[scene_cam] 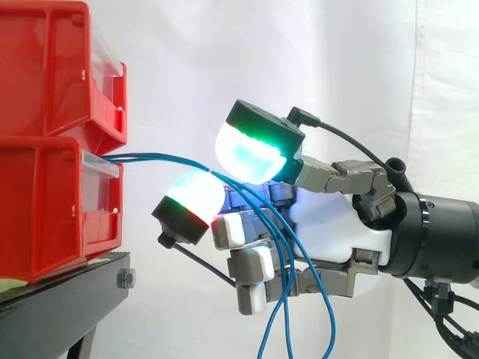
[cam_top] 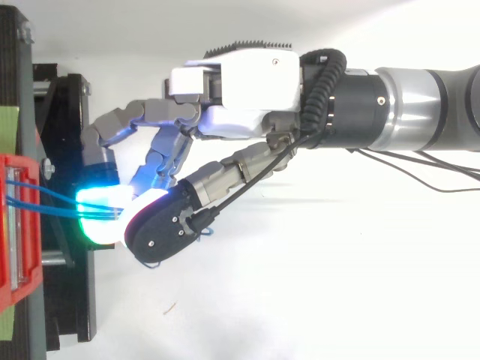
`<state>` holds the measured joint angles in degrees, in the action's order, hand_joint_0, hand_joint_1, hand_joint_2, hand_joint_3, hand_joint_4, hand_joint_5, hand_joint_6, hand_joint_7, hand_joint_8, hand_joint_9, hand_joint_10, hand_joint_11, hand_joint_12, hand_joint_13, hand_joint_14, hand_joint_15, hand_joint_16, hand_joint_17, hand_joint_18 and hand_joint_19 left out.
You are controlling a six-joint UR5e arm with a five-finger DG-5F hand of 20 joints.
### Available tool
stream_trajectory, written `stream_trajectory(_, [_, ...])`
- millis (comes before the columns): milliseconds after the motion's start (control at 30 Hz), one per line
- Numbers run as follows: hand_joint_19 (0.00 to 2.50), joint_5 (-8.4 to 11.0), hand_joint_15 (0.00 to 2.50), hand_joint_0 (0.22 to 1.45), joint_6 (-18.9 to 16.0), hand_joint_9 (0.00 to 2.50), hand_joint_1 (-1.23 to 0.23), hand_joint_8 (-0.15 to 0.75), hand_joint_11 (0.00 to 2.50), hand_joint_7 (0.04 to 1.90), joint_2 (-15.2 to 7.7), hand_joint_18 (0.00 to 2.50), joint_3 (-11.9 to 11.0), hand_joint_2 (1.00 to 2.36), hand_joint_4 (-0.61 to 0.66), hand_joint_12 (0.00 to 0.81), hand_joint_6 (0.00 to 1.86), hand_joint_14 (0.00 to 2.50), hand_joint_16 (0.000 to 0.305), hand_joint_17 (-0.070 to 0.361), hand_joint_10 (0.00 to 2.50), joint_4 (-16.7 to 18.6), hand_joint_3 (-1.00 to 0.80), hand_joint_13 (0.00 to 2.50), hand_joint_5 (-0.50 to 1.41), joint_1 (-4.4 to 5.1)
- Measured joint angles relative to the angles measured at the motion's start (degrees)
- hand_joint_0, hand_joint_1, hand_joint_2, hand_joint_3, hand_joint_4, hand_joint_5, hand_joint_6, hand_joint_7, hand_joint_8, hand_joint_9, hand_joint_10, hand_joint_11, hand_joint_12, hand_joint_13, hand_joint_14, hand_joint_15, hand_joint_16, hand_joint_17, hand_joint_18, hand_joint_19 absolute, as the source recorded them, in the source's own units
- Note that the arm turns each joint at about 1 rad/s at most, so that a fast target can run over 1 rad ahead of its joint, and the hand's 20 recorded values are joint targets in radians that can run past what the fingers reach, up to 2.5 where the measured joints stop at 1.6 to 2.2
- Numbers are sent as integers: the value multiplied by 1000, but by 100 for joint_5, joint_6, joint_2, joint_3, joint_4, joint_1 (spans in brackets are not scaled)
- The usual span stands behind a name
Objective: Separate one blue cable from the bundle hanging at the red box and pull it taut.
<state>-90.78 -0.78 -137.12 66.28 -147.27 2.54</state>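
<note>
i'm pinching the whole bundle of cables by the box (scene_cam: 45, 209) between two pads (scene_cam: 251, 153) of the robot hand (scene_cam: 333, 224); it's sagging slightly, with separating and pulling taut remaining.

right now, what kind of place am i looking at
Probably a robot lab test rig rather than a home or shop floor: a plain white curtain as backdrop, red bins stacked on a black stand, and a robot hand pinching blue cables that come from a bin.
</note>
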Motion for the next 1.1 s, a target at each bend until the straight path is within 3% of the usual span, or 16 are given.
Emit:
stream_trajectory(200, [710,2,775,623,3,1017,-696,333,671,1040,1,961,-5,1007,189,359,733,24,46,103,17,-11,-392,1177,-168,12])
stream_trajectory(567, [701,6,779,625,0,1052,-771,343,726,1004,1,1009,-8,1000,177,359,823,23,45,100,15,-113,-500,1216,-187,25])
stream_trajectory(900, [699,0,776,634,-9,1156,-767,355,767,1073,10,1050,-21,1000,143,367,838,25,42,95,19,-261,-500,1266,-160,27])
stream_trajectory(1100, [702,7,779,654,-1,1108,-799,353,782,1107,101,1055,-24,1009,73,370,866,25,43,97,19,-356,-380,1250,-177,22])
